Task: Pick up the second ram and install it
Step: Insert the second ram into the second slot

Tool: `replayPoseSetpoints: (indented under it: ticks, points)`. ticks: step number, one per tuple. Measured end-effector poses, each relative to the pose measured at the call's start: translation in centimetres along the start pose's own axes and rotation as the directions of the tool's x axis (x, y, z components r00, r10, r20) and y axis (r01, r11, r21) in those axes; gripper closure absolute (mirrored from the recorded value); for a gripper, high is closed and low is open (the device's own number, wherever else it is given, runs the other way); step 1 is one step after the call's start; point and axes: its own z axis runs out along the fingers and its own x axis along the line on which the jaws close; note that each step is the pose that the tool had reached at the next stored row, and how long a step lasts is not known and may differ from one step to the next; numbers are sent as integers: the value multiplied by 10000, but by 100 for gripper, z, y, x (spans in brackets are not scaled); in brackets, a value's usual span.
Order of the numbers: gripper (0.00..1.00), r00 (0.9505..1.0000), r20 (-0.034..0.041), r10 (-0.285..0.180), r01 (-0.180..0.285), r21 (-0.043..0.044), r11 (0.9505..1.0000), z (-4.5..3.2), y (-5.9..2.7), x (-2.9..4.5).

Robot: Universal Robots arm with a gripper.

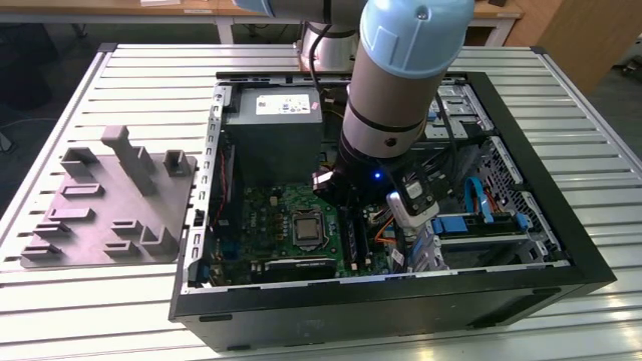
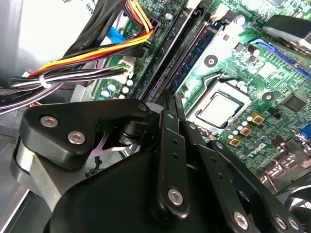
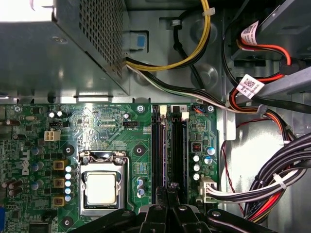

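Inside the case [image 1: 381, 312]: your gripper [image 3: 168, 191] hangs over the motherboard [image 3: 121, 141], on the exterior view's right of the processor socket [image 3: 101, 187].
Fingers [image 2: 170, 141]: drawn almost together; you cannot tell what they pinch.
Ram [image 3: 178, 145]: on edge among the slots [image 3: 157, 145], beneath the tips.

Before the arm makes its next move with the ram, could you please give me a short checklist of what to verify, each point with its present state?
1. Is the gripper above the ram slots? Ok: it hangs over their end, beside the CPU socket.
2. Is the ram held? Cannot tell.
3. Are the slots free of cables? Ok: the cable bundle lies beside the board, off the slots.
4. Are the slot latches open? Cannot tell.
5. Is the case open from above? Ok: the arm reaches in.
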Motion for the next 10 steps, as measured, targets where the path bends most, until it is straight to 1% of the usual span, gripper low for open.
replayPoseSetpoints:
  ticks: [7, 10]
  points:
    - [89, 10000, 2, 0, 0, 9, 10000, 17, 0, 0]
    - [89, 10000, 1, 2, -2, 45, 10000, 25, -1, 0]
